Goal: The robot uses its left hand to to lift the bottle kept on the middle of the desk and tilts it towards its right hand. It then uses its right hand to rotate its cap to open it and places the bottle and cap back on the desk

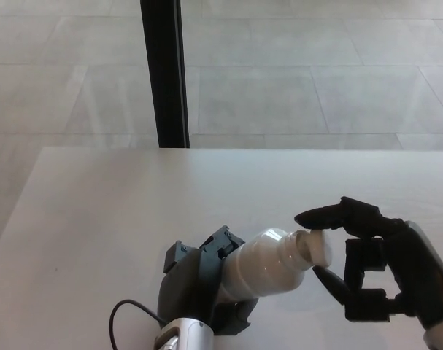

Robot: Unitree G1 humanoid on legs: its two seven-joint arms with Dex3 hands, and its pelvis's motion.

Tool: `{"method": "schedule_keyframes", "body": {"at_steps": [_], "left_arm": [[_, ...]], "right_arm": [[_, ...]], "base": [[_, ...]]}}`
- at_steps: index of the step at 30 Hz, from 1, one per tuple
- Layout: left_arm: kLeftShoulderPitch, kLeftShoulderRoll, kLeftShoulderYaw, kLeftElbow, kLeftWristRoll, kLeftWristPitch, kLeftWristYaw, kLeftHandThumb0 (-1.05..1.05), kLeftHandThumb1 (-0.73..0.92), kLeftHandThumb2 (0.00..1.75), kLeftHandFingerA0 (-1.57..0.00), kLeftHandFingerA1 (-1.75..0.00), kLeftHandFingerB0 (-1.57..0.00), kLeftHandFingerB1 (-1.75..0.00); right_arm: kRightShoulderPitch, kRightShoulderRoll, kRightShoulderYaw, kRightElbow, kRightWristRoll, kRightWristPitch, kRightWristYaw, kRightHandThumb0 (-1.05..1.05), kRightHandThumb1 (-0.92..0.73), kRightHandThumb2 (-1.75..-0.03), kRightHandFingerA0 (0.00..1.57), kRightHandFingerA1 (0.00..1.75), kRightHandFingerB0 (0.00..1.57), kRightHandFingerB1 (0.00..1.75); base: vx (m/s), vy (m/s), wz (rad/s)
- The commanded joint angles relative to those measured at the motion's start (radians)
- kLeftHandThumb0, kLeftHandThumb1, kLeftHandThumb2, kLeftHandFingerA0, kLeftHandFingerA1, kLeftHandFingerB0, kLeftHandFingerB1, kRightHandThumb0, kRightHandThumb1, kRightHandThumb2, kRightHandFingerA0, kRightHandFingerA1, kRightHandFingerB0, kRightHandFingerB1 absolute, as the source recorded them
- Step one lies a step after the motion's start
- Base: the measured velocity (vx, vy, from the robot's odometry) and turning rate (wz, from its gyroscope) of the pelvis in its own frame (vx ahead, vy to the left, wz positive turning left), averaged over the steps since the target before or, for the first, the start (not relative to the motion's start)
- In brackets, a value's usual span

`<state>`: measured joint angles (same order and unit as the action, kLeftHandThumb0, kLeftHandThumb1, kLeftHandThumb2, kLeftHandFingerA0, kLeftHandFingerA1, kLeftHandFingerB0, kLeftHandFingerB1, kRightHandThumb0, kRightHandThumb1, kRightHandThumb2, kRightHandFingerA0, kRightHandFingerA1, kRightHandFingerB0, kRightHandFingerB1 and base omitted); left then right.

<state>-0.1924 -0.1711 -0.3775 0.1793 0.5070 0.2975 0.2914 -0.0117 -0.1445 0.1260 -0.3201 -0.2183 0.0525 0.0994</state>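
A white plastic bottle (268,266) is held tilted, its neck pointing to the right, above the pale desk (119,211). My left hand (203,281) is shut on the bottle's lower body near the picture's bottom. The white cap (320,248) sits at the bottle's mouth. My right hand (367,270) comes in from the right, with one finger over the cap and another under it, pinching it. The bottle's base is hidden behind my left hand.
A black vertical post (163,73) stands beyond the desk's far edge, in front of a tiled floor (316,80). A black cable (130,313) loops by my left wrist.
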Motion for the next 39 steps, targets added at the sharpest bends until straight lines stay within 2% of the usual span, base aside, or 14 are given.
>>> {"method": "schedule_keyframes", "body": {"at_steps": [1, 7, 8, 9, 12, 13, 15, 16, 18, 20, 23, 26, 29, 39], "left_arm": [[0.022, 0.036, 0.002, 0.038, 0.017, 0.068, -0.026, 0.05, 0.71, 0.86, -0.69, -1.67, -0.62, -1.12], [-0.012, 0.095, 0.014, 0.006, 0.031, 0.131, -0.089, 0.06, 0.68, 0.95, -0.76, -1.75, -0.67, -1.42], [-0.029, 0.123, 0.003, -0.003, 0.053, 0.167, -0.120, 0.02, 0.71, 0.85, -0.73, -1.71, -0.67, -1.05], [-0.075, 0.191, -0.040, -0.012, 0.118, 0.239, -0.208, -0.05, 0.78, 0.75, -0.75, -1.08, -0.60, -0.70], [-0.131, 0.280, -0.105, -0.018, 0.191, 0.301, -0.309, -0.05, 0.79, 0.73, -0.80, -1.05, -0.62, -0.67], [-0.157, 0.327, -0.132, -0.026, 0.219, 0.304, -0.360, -0.06, 0.79, 0.71, -0.82, -0.90, -0.67, -0.65], [-0.217, 0.423, -0.190, -0.033, 0.294, 0.308, -0.466, -0.10, 0.81, 0.70, -0.84, -0.99, -0.74, -0.76], [-0.255, 0.459, -0.217, -0.030, 0.321, 0.338, -0.537, -0.12, 0.83, 0.68, -0.81, -0.90, -0.68, -0.69], [-0.299, 0.487, -0.250, -0.020, 0.338, 0.383, -0.611, -0.16, 0.84, 0.62, -0.77, -0.87, -0.58, -0.62], [-0.363, 0.538, -0.308, 0.016, 0.399, 0.398, -0.723, -0.19, 0.68, 0.61, -0.76, -1.21, -0.62, -0.61], [-0.405, 0.578, -0.372, 0.035, 0.447, 0.383, -0.820, -0.25, 0.67, 0.60, -0.76, -1.17, -0.58, -0.58], [-0.479, 0.559, -0.453, 0.093, 0.469, 0.411, -0.957, -0.30, 0.68, 0.60, -0.77, -0.82, -0.50, -0.50], [-0.505, 0.514, -0.481, 0.129, 0.420, 0.459, -0.985, -0.31, 0.65, 0.59, -0.71, -1.05, -0.49, -0.52], [-0.530, 0.436, -0.529, 0.177, 0.319, 0.534, -0.997, -0.32, 0.68, 0.64, -0.64, -0.91, -0.45, -0.53]], "right_arm": [[-0.002, 0.010, -0.010, 0.020, -0.021, -0.022, -0.038, -0.19, -0.55, -1.13, 1.01, 1.60, 0.90, 0.87], [-0.020, -0.019, -0.044, 0.060, -0.028, -0.037, -0.033, -0.20, -0.55, -1.14, 1.03, 1.61, 0.89, 0.87], [-0.024, -0.026, -0.053, 0.072, -0.023, -0.043, -0.031, -0.20, -0.53, -1.16, 1.02, 1.63, 0.90, 0.88], [-0.029, -0.041, -0.066, 0.093, -0.024, -0.050, -0.030, -0.20, -0.52, -1.15, 1.01, 1.63, 0.90, 0.87], [-0.035, -0.058, -0.068, 0.108, -0.036, -0.043, -0.027, -0.20, -0.53, -1.12, 1.01, 1.64, 0.90, 0.87], [-0.035, -0.068, -0.070, 0.117, -0.041, -0.040, -0.024, -0.21, -0.54, -1.15, 1.23, 1.31, 0.86, 0.89], [-0.039, -0.086, -0.078, 0.146, -0.041, -0.050, -0.019, -0.20, -0.51, -1.12, 1.01, 1.61, 0.91, 0.87], [-0.042, -0.092, -0.084, 0.161, -0.034, -0.053, -0.015, -0.19, -0.53, -1.15, 1.22, 1.30, 0.87, 0.89], [-0.045, -0.101, -0.088, 0.175, -0.041, -0.058, -0.019, -0.20, -0.52, -1.10, 1.00, 1.61, 0.91, 0.86], [-0.044, -0.120, -0.087, 0.196, -0.076, -0.043, -0.033, -0.23, -0.57, -1.06, 1.01, 1.62, 0.92, 0.85], [-0.048, -0.126, -0.079, 0.236, -0.076, -0.050, -0.028, -0.21, -0.58, -0.99, 0.99, 1.58, 0.92, 0.82], [-0.061, -0.152, -0.029, 0.294, -0.120, -0.026, -0.001, -0.22, -0.58, -1.01, 0.99, 1.64, 0.90, 0.83], [-0.071, -0.196, 0.045, 0.376, -0.205, -0.017, 0.018, -0.23, -0.64, -0.96, 0.96, 1.60, 0.90, 0.80], [-0.180, -0.288, 0.281, 0.657, -0.450, -0.060, -0.017, -0.31, -0.64, -0.77, 0.89, 1.33, 0.92, 0.77]], "base": [[0.00, 0.000, 0.00], [0.00, 0.000, 0.00], [0.00, 0.000, 0.00], [0.00, 0.000, 0.00], [0.00, 0.000, 0.00], [0.00, 0.000, 0.00], [0.00, 0.000, 0.00], [0.00, 0.000, 0.00], [0.00, 0.000, 0.00], [0.00, 0.000, 0.00], [0.00, 0.000, 0.00], [0.00, 0.000, 0.00], [0.00, 0.000, 0.00], [0.00, 0.000, 0.00]]}}
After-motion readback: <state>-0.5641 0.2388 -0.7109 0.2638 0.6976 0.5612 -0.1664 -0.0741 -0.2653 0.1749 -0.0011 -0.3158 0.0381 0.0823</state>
